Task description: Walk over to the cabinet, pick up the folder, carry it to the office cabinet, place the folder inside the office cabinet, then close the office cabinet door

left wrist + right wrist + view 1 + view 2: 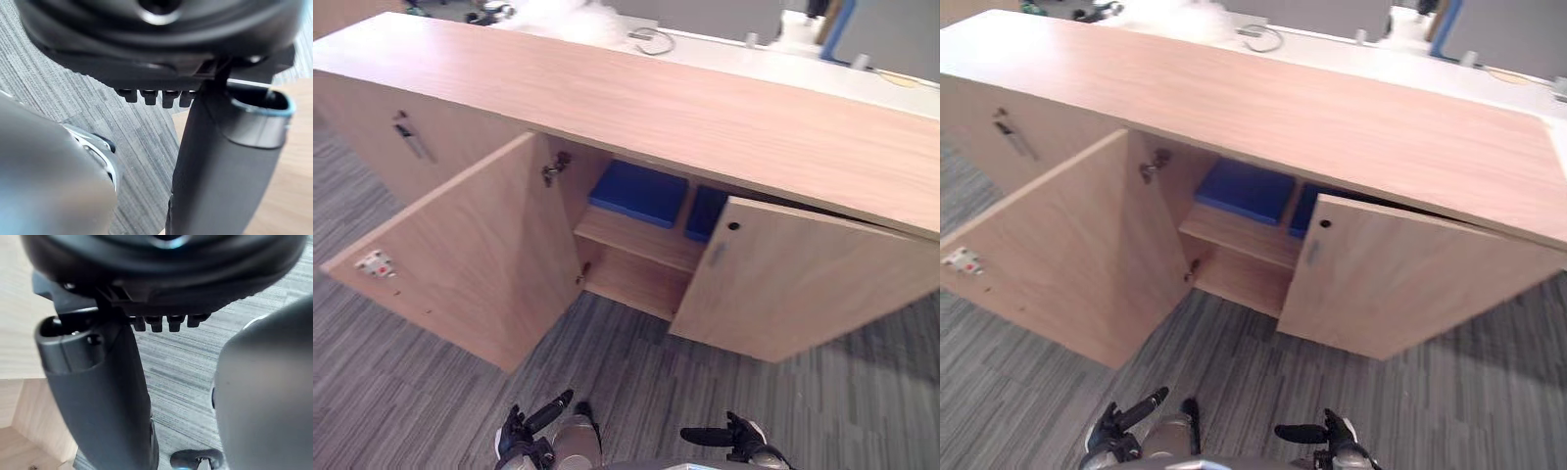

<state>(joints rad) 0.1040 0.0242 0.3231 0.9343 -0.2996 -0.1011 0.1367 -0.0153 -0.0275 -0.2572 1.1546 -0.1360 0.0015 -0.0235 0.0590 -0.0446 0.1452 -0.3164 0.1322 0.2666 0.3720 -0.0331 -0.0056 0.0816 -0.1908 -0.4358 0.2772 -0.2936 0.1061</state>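
Left hand (524, 431), right hand (739, 436), eye views: low, fingers loose, both empty; blue folder (639, 193) flat at the left end of the office cabinet (705, 108) shelf (636, 240), both doors (470, 264) open. Left wrist view: thumb (220, 171) out, nothing held. Right wrist view: same; risk: either may rebound ajar if shoved off-centre.

Low wood cabinet (705, 108) runs from upper left to right of frame and stands on grey striped carpet (607, 382). Its top is bare. Both doors are swung open: left door (470, 264) wide, right door (803, 284) partway. Inner shelf (631, 240) at centre carries a blue folder (639, 192) lying flat. A second blue item (705, 213) sits just beside it, partly hidden by the right door. White desk (783, 64) behind, along the top edge, with a cable (651, 39) on it.
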